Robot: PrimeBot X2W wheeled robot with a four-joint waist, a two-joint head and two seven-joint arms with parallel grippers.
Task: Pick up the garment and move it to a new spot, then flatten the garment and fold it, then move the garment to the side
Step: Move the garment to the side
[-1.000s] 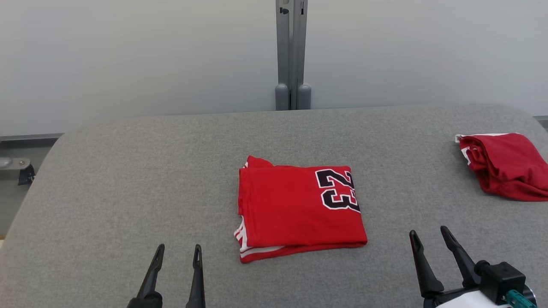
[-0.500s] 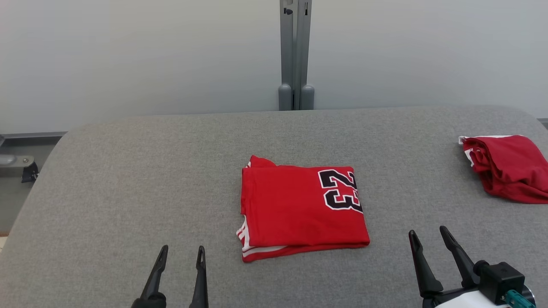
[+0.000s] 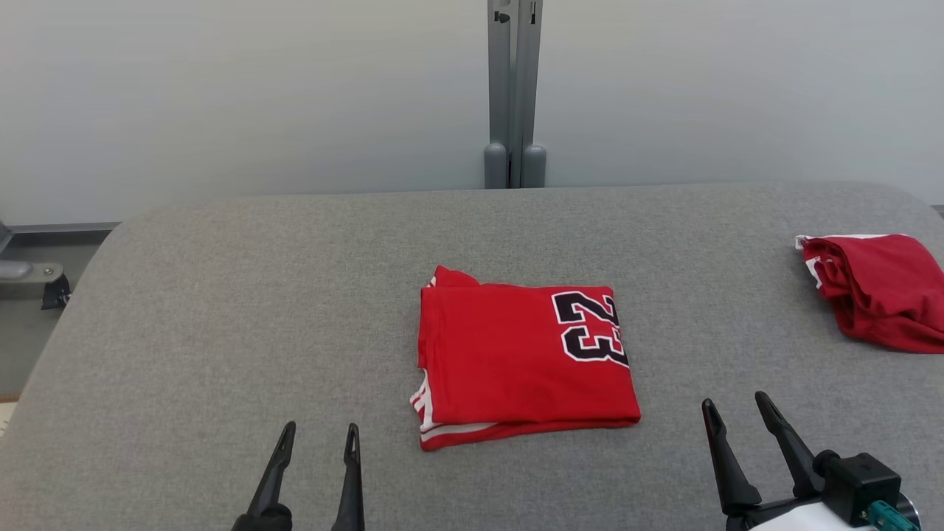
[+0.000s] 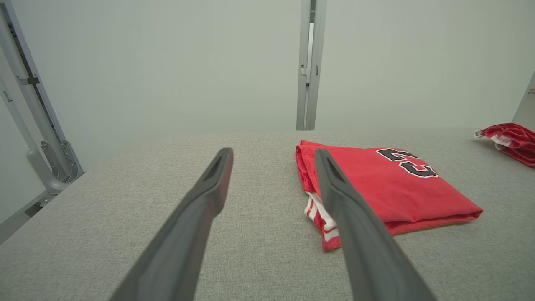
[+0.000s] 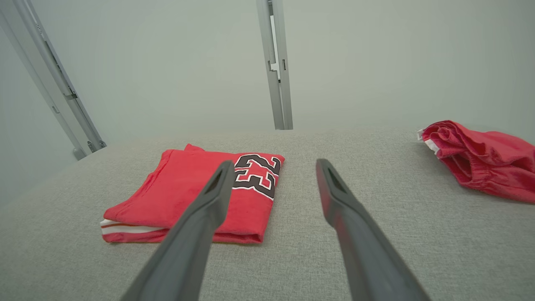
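The garment (image 3: 516, 361) is a red jersey with a black "23", folded into a neat rectangle in the middle of the grey padded table (image 3: 221, 295). White stripes show at its front left corner. My left gripper (image 3: 321, 428) hovers open near the table's front, left of the garment and apart from it. On the other side, my right gripper (image 3: 734, 400) is open too, with nothing in it. The left wrist view has the garment (image 4: 388, 188) beyond and right of the left gripper (image 4: 272, 152). In the right wrist view the garment (image 5: 188, 192) sits left of the right gripper (image 5: 274, 164).
A second, crumpled red garment (image 3: 877, 291) lies at the table's far right edge. A grey metal post (image 3: 514, 88) stands behind the table against the pale wall. A metal bracket (image 3: 29, 276) sits off the table's left side.
The whole head view has drifted slightly to the right, so the camera has moved. The folded garment rests where it was and both grippers stay open.
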